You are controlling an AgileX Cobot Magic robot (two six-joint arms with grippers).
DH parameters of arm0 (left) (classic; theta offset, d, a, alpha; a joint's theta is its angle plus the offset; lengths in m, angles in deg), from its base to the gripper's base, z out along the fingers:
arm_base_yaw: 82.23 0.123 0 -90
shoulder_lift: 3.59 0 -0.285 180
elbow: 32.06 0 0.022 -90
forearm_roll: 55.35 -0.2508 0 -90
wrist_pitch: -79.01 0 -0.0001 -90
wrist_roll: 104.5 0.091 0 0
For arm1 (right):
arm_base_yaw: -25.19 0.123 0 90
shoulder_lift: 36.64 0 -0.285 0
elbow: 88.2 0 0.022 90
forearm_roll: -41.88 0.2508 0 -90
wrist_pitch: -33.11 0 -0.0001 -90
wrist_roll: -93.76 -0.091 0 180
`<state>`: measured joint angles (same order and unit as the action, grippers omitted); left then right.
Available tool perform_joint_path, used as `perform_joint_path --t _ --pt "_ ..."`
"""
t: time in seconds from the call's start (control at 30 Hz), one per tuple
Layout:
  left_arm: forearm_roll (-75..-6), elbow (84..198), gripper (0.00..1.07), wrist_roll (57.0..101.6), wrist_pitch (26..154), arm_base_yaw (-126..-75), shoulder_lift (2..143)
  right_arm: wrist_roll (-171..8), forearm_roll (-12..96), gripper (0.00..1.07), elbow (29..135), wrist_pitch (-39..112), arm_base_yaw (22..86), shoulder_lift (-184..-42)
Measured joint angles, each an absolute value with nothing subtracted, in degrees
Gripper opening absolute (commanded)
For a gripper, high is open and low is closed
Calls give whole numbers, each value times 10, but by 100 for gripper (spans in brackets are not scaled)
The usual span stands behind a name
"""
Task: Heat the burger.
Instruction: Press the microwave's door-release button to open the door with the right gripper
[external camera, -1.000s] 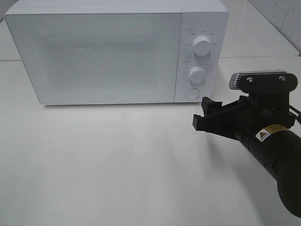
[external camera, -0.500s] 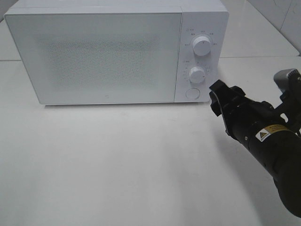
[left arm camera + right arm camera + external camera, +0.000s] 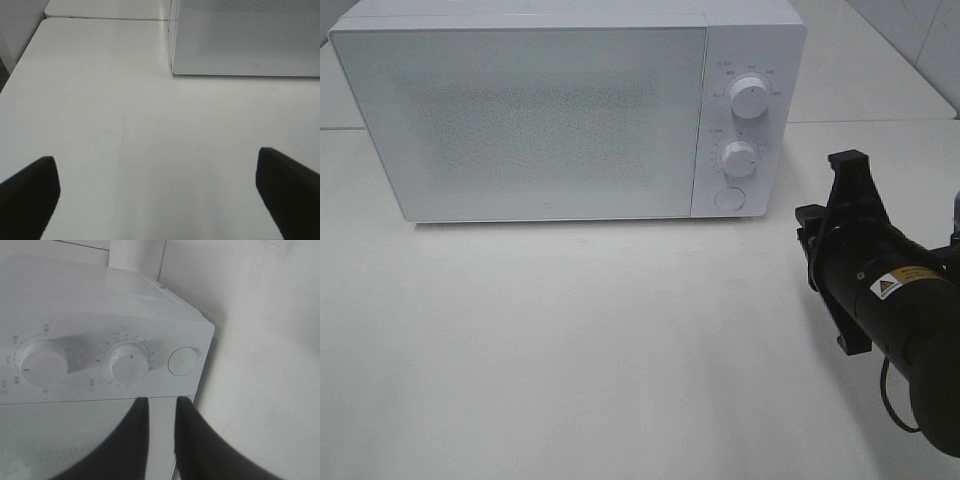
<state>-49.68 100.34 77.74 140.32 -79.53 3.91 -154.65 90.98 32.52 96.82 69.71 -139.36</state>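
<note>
The burger is out of view. A white microwave (image 3: 540, 120) stands at the back of the table with its door closed. My right gripper (image 3: 810, 245) hovers just right of the control panel, rolled onto its side. In the right wrist view, the right gripper (image 3: 161, 401) points at the panel below the lower knob (image 3: 130, 362) and the round button (image 3: 183, 361). Its fingers are almost together, with only a thin gap and nothing in it. My left gripper (image 3: 160, 200) is open over bare table, its fingertips (image 3: 30, 190) wide apart, and it is outside the exterior view.
The panel carries an upper knob (image 3: 750, 97), a lower knob (image 3: 739, 158) and a round button (image 3: 728, 198). The white table (image 3: 570, 340) stretches in front of the microwave. The left wrist view shows the microwave's lower corner (image 3: 245, 40) and a table seam beyond.
My right gripper has drawn back to the right from the microwave's front, rolled onto its side, and its fingers have closed in. The left gripper and the microwave are unchanged.
</note>
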Motion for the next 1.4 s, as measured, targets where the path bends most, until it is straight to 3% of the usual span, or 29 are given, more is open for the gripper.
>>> perform_joint_path --t 0.03,0.47,1.4 --pt "-497 1003 100 777 1403 -795 39 -1553 919 0 325 968 697 -1394" --pt "-497 1003 100 777 1403 -795 39 -1556 968 0 342 956 697 -1404" --pt "-497 1003 100 777 1403 -795 39 -1587 1009 1 534 932 694 -1575"
